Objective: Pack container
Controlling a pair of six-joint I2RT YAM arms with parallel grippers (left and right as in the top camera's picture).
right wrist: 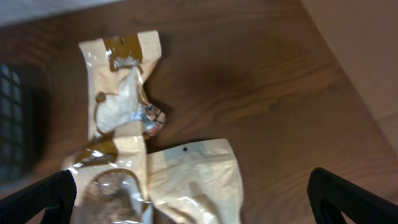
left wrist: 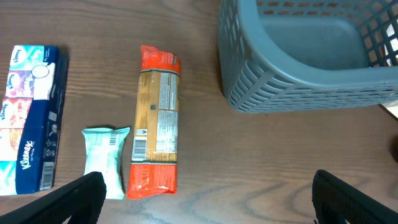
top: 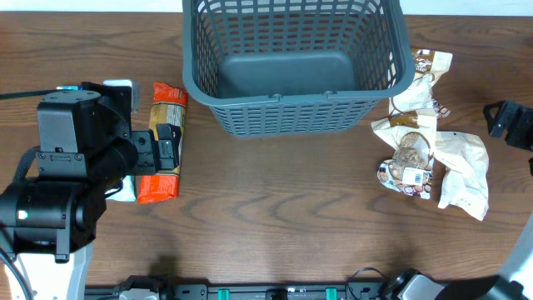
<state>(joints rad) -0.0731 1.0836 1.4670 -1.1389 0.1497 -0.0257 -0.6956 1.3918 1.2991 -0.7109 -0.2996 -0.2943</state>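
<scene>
Black plastic fingers point(left wrist: 84, 199) of the left gripper point(left wrist: 205, 180) stand wide apart over the wood-grain table point(left wrist: 249, 162), gripping nothing. In the left wrist view, an orange packet point(left wrist: 157, 124) lies lengthwise at about eleven o'clock from that gap. A small mint-green packet point(left wrist: 106, 158) lies just beside it at its nine o'clock side. A blue tissue pack point(left wrist: 31, 118) lies further out the same way, apart from both. At one o'clock from the gap sits a corner of the dark grey container point(left wrist: 298, 87), with its lattice wall and solid floor both in plain sight. The right gripper point(right wrist: 193, 176) is also spread wide, one finger at each lower corner of its own view, and it holds nothing. It hangs over cream snack packets point(right wrist: 121, 81), a crumpled heap with one packet stretching toward twelve o'clock and another lying right under the gap. Seen from overhead, the container stands upright at twelve o'clock on the table. The left arm and its packets are at nine o'clock, and the cream heap is at three o'clock, near the container's right wall. The right arm shows only at the frame's edge.
</scene>
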